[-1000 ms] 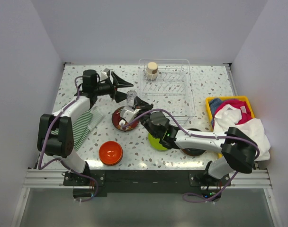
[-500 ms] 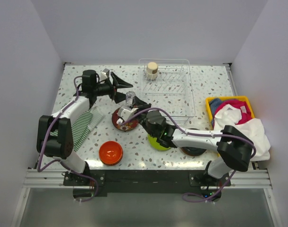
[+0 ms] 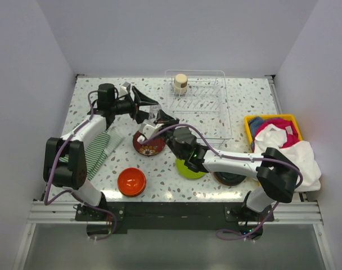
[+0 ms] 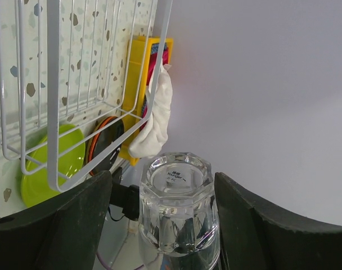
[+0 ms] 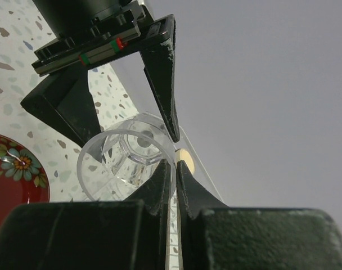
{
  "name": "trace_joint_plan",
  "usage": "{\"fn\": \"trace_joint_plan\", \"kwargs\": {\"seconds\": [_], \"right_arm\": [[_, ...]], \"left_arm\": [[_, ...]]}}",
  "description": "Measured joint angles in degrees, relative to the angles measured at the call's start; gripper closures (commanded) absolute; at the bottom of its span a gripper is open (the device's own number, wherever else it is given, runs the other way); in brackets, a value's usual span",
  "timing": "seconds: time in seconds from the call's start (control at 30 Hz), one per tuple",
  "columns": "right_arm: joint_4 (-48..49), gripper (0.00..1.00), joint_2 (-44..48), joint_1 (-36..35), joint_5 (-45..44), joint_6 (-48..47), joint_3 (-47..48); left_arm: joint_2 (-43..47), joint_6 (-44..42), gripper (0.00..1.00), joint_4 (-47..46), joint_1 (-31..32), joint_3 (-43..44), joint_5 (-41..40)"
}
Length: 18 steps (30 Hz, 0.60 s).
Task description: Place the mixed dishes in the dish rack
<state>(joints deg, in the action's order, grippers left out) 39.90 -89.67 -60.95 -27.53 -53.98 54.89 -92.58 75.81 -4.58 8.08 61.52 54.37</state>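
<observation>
Between the spread fingers of the left gripper (image 4: 162, 180) — a clear faceted glass (image 4: 179, 219), rim pinched by the right gripper (image 5: 174, 164).

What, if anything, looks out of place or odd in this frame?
Mainly the glass: the right gripper pinches its rim while the left gripper, jaws open, straddles it, so both arms crowd one item. Also, a white cloth spills over the edge of the yellow bin.

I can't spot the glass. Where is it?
Top view, left of centre: the glass is pinched by the right gripper between the open fingers of the left gripper, beyond the red plate, left of the dish rack.
</observation>
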Motion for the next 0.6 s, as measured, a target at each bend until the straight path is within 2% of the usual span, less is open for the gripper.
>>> {"fn": "trace_joint_plan", "kwargs": {"seconds": [0.1,0.27,0.37,0.47,0.5,0.53,0.57,0.6], "right_arm": [[0.00,1.00,-0.74,0.00,0.02,-0.02,0.52],[0.00,1.00,-1.99,0.00,0.09,0.00,0.87],[-0.07,1.00,-2.69,0.00,0.02,0.00,1.16],[-0.09,1.00,-2.71,0.00,0.02,0.09,1.53],[-0.22,0.91,-2.71,0.00,0.02,0.07,1.55],[-0.42,0.66,-2.71,0.00,0.07,0.02,1.55],[-0.76,0.56,-2.67,0.00,0.11,-0.02,1.64],[-1.33,0.48,-2.60,0.00,0.20,0.31,1.77]], "left_arm": [[0.02,0.02,0.25,-0.02,0.00,-0.02,0.39],[0.02,0.07,0.34,-0.09,0.00,-0.02,1.31],[0.02,0.04,0.43,-0.46,0.00,-0.02,1.40],[0.02,0.24,0.60,-0.90,-0.09,-0.07,1.36],[0.02,0.13,0.69,-1.18,-0.09,-0.07,1.31],[0.02,0.13,0.74,-1.20,-0.11,-0.07,1.27],[0.02,0.11,0.80,-1.31,-0.11,-0.07,1.27],[0.02,0.04,0.92,-1.40,-0.11,-0.07,1.31]]}}
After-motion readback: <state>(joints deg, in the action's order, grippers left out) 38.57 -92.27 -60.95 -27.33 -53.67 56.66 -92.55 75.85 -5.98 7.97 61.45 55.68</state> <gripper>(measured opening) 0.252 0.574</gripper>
